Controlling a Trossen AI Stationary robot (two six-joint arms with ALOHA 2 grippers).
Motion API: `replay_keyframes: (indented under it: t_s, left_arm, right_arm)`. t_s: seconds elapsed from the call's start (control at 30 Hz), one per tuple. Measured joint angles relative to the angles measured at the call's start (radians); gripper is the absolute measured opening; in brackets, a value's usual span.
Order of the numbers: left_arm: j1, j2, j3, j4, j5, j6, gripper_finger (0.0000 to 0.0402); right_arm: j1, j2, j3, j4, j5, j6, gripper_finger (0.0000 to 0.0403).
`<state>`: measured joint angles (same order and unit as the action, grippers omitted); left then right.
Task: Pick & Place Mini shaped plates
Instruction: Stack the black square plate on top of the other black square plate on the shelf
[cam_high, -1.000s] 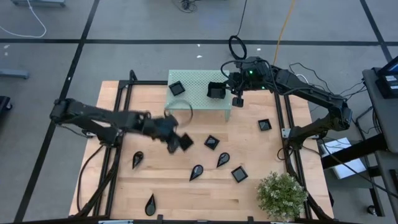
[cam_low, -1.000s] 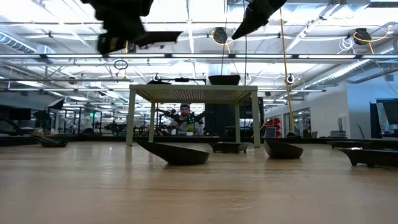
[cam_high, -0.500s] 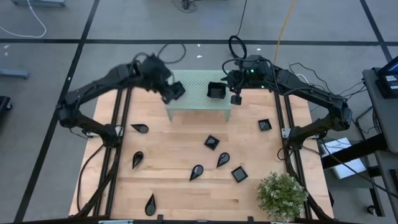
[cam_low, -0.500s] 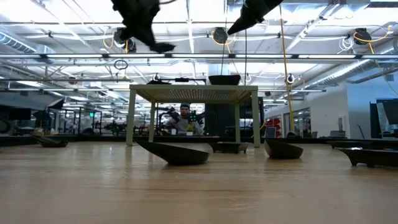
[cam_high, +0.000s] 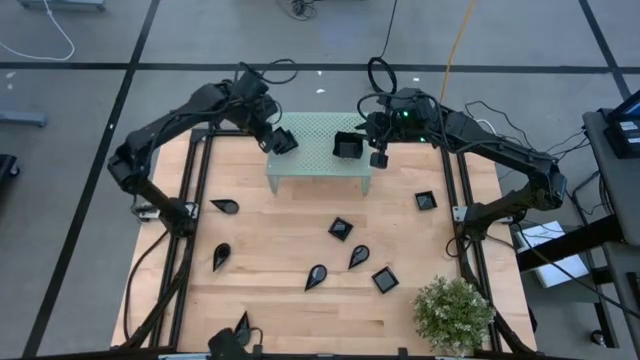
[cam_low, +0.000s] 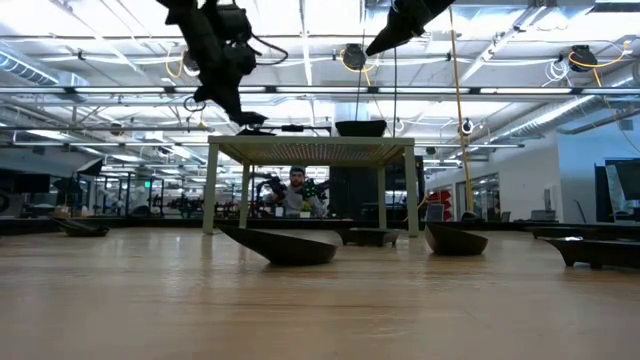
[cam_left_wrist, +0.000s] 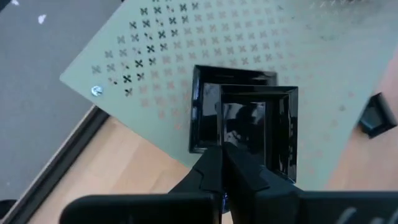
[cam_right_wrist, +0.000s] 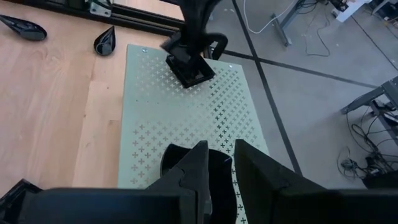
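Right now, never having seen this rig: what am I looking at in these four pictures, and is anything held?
It is a two-armed robot at a wooden table. One picture looks straight down from above, one looks level across the tabletop, and two come from cameras on the arms' wrists.

On the table stands a pale green stand, with small black plates scattered in front of it and a plant at one corner.

The left gripper is shut on a square plate, held just above another square plate already on the stand.

The right gripper is empty, beside a dark plate on the stand's other end.

In the level view a person sits far behind the table.
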<state>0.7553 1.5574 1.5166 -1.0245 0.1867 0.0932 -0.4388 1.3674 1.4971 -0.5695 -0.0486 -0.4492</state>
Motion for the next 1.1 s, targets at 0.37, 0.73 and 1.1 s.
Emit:
replay_keyframes:
  t_s: [0.37, 0.73, 1.1]
  left_arm:
    - [0.001, 0.027, 0.000, 0.040, 0.005, 0.077, 0.0007]
    - [0.004, -0.001, 0.000, 0.045, 0.033, 0.055, 0.0012]
    - [-0.024, -0.001, 0.000, 0.145, 0.033, 0.025, 0.0015]
  right_arm:
    - [0.000, -0.001, -0.059, 0.072, 0.000, 0.021, 0.0066]
    - [0.000, 0.000, -0.095, 0.098, 0.000, 0.016, 0.0066]
    - [0.000, 0.000, -0.095, 0.139, 0.000, 0.011, 0.0066]
